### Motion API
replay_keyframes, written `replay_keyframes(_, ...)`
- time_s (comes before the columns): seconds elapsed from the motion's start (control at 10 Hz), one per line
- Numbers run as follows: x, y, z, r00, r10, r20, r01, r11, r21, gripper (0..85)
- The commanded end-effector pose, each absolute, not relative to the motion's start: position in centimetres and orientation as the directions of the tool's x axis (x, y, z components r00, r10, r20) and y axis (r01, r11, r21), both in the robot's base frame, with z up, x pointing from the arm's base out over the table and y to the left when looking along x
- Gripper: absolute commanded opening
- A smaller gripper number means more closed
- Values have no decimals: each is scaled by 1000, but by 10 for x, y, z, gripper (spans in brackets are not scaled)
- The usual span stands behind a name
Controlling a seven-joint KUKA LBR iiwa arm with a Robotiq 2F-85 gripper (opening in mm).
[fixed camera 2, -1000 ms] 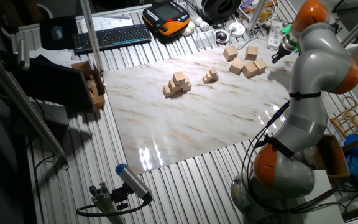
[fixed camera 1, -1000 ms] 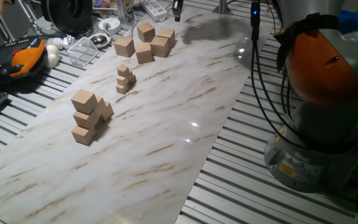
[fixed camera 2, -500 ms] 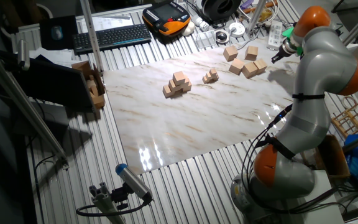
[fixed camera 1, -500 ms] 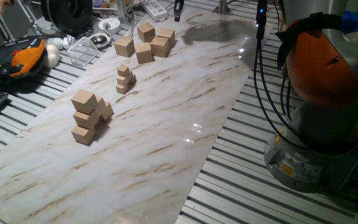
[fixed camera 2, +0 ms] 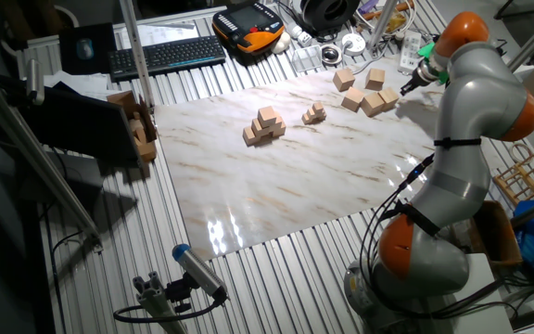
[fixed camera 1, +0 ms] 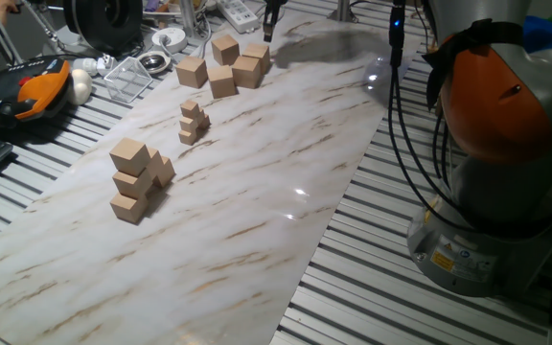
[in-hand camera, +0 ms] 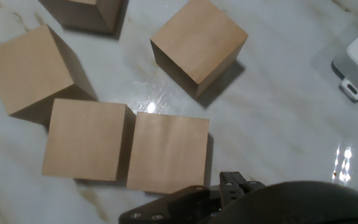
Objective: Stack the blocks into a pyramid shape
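A: In one fixed view, where are the blocks (fixed camera 1: 224, 65)?
B: Clustered at the marble board's (fixed camera 1: 286, 182) far end, just left of the gripper (fixed camera 1: 270, 19); a stepped pile (fixed camera 1: 138, 179) stands well apart, nearer.

A: The other fixed view?
B: The gripper (fixed camera 2: 419, 78) hangs right of the cluster, close to the board's edge; open marble lies toward the front.

A: Hand view?
B: Plain tan cubes (in-hand camera: 127, 145), two touching side by side, just ahead of the hand. The jaws are shut.

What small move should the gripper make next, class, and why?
Probably ease down onto the nearest block. The gripper hovers above the loose blocks, holding nothing as far as shows, and that block lies just ahead of it in the hand view, touching its neighbour.
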State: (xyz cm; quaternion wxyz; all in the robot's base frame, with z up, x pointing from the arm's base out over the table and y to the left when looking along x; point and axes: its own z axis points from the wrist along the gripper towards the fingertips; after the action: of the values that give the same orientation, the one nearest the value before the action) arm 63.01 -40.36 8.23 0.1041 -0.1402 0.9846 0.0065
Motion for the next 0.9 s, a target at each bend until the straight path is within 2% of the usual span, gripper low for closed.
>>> replay_keyframes(0.0, 630, -403, 81, -939, -274, -207, -276, 961, -19, 0)
replay_keyframes(0.8, 633, -398, 73, -943, -258, -210, -266, 964, 10, 0)
